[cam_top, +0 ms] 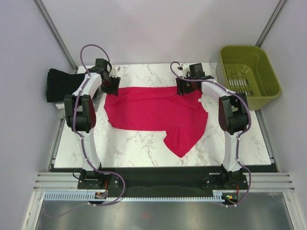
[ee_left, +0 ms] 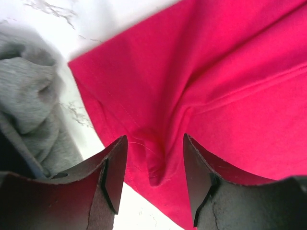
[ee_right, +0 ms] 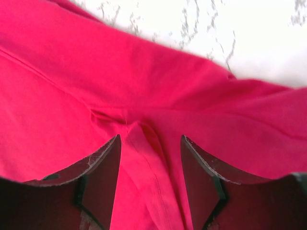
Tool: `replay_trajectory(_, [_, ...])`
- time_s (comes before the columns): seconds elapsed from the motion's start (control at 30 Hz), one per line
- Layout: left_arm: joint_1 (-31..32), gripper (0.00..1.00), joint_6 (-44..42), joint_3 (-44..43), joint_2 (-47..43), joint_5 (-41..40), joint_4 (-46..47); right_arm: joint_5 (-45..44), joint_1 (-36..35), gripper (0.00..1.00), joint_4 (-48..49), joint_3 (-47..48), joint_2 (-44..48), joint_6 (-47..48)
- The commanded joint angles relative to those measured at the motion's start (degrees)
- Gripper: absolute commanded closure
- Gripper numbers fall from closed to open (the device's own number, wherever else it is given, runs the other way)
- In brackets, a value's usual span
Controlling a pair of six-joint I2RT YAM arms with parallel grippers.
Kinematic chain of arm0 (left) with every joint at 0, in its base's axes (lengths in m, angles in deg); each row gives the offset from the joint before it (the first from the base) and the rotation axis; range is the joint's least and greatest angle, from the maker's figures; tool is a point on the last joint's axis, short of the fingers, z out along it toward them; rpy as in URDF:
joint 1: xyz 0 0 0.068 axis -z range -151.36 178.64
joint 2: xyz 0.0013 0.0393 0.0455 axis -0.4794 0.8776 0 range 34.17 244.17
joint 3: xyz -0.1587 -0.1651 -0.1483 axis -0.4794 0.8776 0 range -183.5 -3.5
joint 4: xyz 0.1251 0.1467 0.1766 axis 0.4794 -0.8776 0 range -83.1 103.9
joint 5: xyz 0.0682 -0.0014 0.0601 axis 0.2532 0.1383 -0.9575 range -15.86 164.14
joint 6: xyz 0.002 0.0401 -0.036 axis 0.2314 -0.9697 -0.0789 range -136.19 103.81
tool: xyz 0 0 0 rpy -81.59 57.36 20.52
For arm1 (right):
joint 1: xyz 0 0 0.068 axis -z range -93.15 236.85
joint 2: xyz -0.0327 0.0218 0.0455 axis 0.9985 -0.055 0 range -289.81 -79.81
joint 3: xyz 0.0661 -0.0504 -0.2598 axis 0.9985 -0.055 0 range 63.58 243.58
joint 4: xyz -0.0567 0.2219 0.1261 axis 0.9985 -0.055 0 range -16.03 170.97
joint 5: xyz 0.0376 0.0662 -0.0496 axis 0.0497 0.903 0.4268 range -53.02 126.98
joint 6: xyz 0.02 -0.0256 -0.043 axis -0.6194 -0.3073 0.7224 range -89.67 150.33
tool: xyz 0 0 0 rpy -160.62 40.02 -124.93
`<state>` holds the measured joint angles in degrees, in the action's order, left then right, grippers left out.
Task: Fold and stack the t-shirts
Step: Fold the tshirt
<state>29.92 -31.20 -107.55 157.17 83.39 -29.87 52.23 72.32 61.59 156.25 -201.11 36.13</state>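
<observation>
At the table's far-left edge lies a folded black t-shirt [cam_top: 60,84], with grey cloth [ee_left: 29,96] beside it in the left wrist view. The left gripper [ee_left: 156,143] hangs over the left end of the crimson-pink t-shirt [cam_top: 153,112], its fingers spread either side of a raised crease and clamping nothing. The shirt lies flat mid-table on the marble table [cam_top: 144,148]. Its long axis runs left to right, and one pointed flap reaches toward the near edge, right of centre. The right gripper [ee_right: 151,143] stands over the shirt's far-right end, fingers likewise apart above a wrinkle. An olive-green basket [cam_top: 249,74] sits on the table's far-right corner.
</observation>
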Motion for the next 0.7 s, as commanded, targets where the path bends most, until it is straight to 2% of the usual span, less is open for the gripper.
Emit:
replay_trajectory(0.0, [0.39, 0.43, 2.44, 0.16, -0.48, 2.96, -2.11, 3.56, -0.50, 0.40, 0.66, 5.51, -1.92, -0.88])
replay_trajectory(0.2, [0.48, 0.44, 2.44, -0.01, -0.39, 2.79, -2.29, 4.53, -1.12, 0.40, 0.48, 7.45, -4.04, -1.85])
replay_trajectory(0.37, [0.48, 0.44, 2.35, -0.63, 0.31, 2.61, -2.46, 6.20, -1.91, 0.46, -0.48, 4.73, -2.64, -2.20])
replay_trajectory(0.67, [0.48, 0.45, 3.05, -1.07, 0.66, 3.66, -2.46, 5.59, -3.67, 0.46, -0.84, 0.68, 0.00, -2.55])
